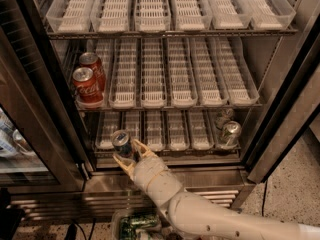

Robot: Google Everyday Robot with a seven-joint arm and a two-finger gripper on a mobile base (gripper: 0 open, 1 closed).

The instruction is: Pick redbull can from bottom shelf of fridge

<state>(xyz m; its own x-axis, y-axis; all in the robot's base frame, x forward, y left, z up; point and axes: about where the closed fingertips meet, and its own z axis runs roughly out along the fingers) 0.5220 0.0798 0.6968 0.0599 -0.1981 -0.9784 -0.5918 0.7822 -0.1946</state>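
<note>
Gripping one redbull can [121,143], top up, jaws of my gripper [129,154] closed on its sides, just off the left front of the fridge's [272,59] bottom shelf [200,152]; advised handling: draw straight back, level, clear of its edge.

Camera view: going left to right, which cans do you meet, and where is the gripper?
Coca-Cola cans on the middle rack → redbull can, in the gripper just in front of the bottom shelf → silver cans at that shelf's right end.

Arm outstretched low, end effector [128,153] clasped around redbull can [121,143]
</note>
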